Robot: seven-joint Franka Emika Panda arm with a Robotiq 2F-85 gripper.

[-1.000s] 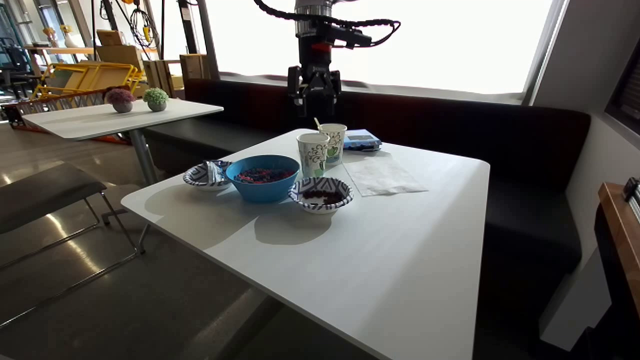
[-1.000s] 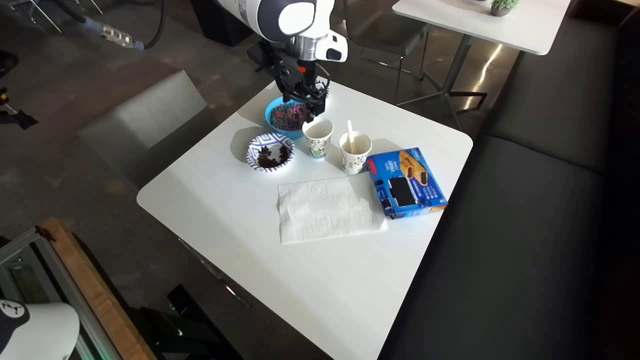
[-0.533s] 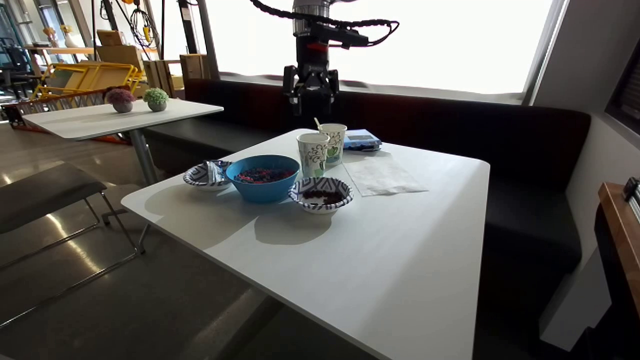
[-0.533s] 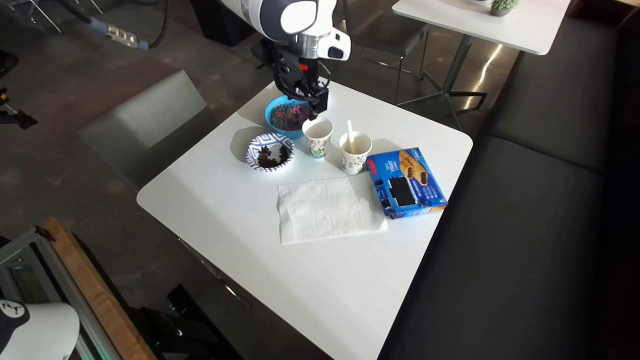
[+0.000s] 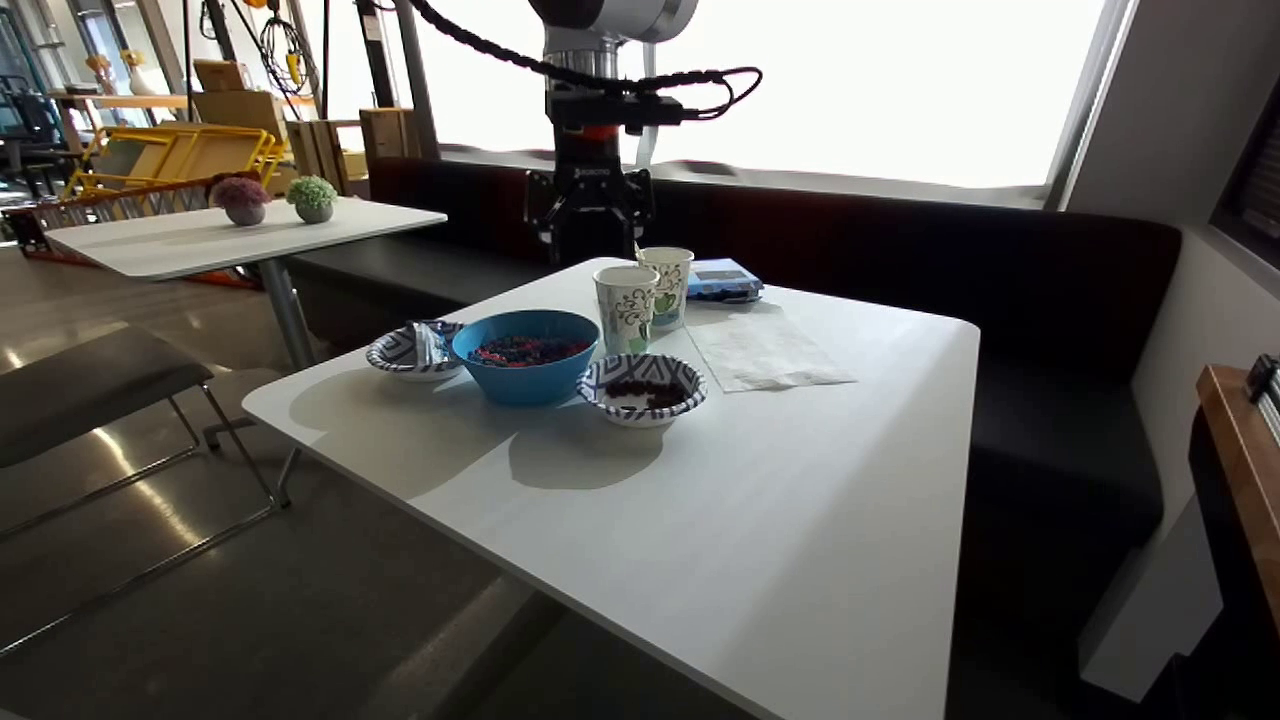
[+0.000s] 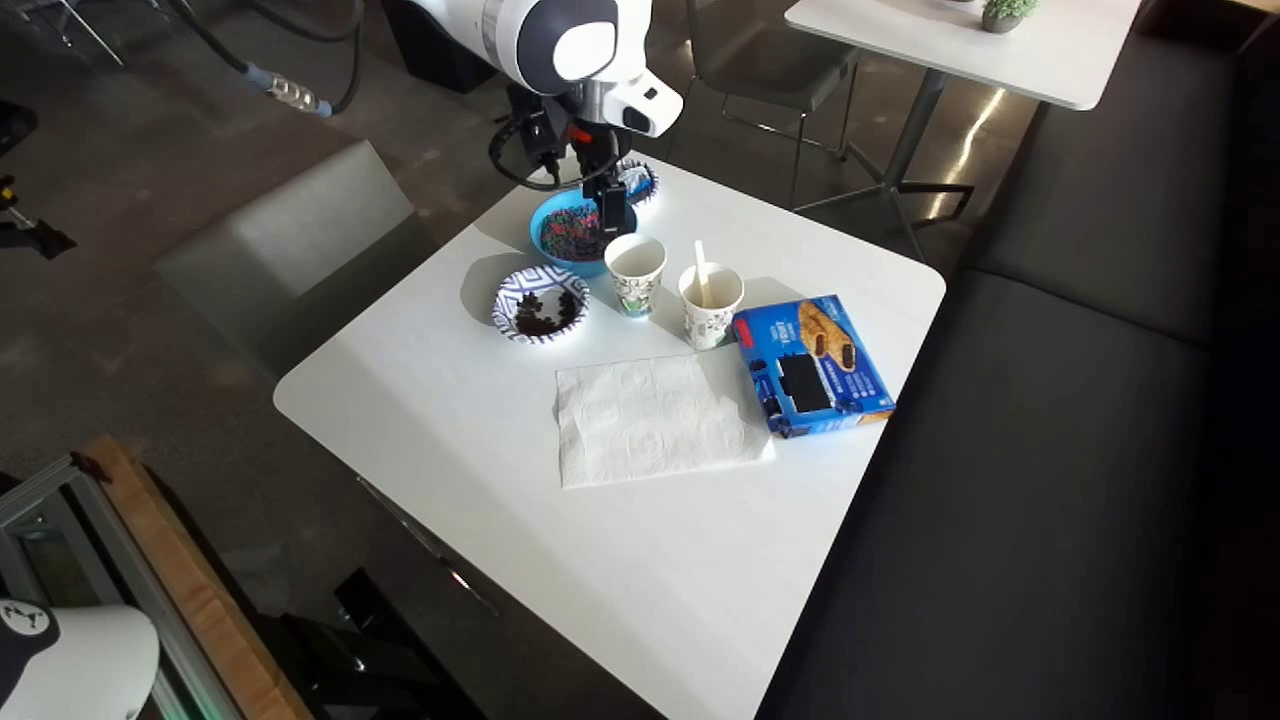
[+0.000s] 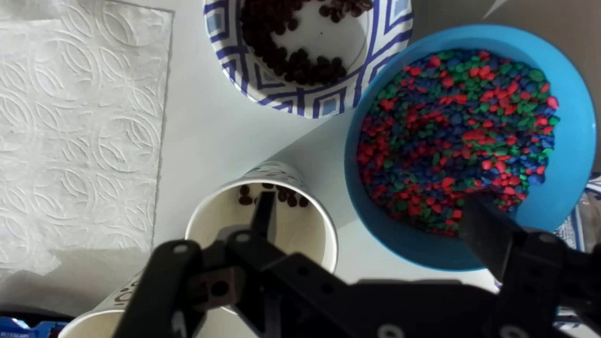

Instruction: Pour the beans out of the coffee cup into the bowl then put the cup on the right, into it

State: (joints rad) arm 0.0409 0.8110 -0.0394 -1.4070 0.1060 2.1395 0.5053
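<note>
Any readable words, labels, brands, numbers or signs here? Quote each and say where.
"ROBOTIQ", faintly, on the gripper.
Blue box: lettering too small and blurred.
Packet at the wrist view's right edge: print unreadable.
Round badge on white casing, in an exterior view: no legible word.

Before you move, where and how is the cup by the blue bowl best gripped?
Probably pinch the cup at its rim facing the blue bowl, coming from above: it stands upright and open-topped, with a gap beside the bowl, so the open pincer could straddle the wall.
</note>
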